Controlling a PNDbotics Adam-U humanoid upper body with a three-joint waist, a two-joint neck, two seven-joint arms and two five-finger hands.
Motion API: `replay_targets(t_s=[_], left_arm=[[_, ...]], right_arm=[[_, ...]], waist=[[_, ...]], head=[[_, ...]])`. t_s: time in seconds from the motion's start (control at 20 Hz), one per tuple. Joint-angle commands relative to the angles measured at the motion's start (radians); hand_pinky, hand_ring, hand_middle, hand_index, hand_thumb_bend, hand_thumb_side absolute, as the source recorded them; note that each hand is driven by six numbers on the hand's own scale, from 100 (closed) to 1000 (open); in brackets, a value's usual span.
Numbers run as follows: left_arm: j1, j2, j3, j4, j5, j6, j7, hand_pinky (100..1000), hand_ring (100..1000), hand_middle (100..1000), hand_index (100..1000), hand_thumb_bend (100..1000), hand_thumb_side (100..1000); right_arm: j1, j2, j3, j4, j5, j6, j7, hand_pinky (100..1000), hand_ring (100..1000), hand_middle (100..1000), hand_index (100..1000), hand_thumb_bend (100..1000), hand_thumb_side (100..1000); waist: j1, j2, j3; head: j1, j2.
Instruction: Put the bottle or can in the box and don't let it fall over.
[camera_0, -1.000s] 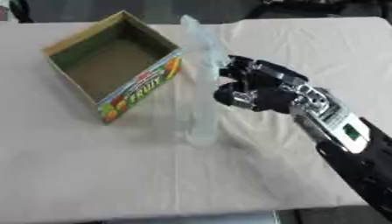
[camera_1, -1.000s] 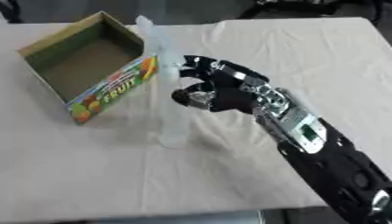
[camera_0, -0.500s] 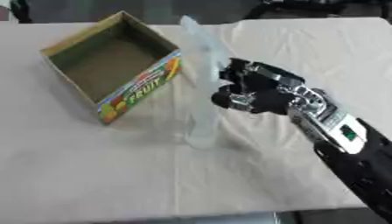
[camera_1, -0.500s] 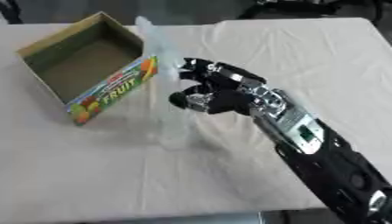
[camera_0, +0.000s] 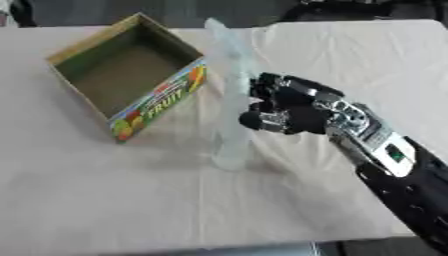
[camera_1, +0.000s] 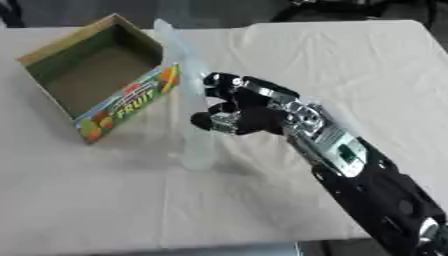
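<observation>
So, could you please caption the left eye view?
Right hand reaching a clear upright bottle beside the open fruit box.

cloth-covered test table (camera_0: 105, 200), likely lab

One word to read here
You can make out "FRUIT" in pale letters on the box (camera_0: 157, 102) front wall, among printed fruit pictures; nothing else is legible

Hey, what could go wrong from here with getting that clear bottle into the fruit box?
1. The clear bottle is tall and narrow; a sideways nudge from the right hand might tip it.
2. The fruit box stands close on the bottle's left, so the bottle's base may catch its near wall if lifted too low.
</observation>
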Motion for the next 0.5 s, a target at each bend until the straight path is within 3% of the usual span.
replay_targets(t_s=[0.05,0.5], left_arm=[[-0.011,0.019,0.007,-0.012,0.004,0.0,-0.004,766,797,767,824,670,759],[-0.012,0.017,0.007,-0.013,0.005,0.0,-0.006,767,796,768,823,667,760]], right_arm=[[-0.019,-0.004,-0.001,-0.003,0.001,-0.002,0.006,828,1000,1000,955,440,316],[-0.034,0.014,0.008,0.011,0.004,0.002,0.004,823,1000,998,954,442,319]], waist=[[0.006,-0.011,0.002],[0.007,-0.008,0.002]], head=[[-0.003,-0.014],[-0.006,-0.02]])
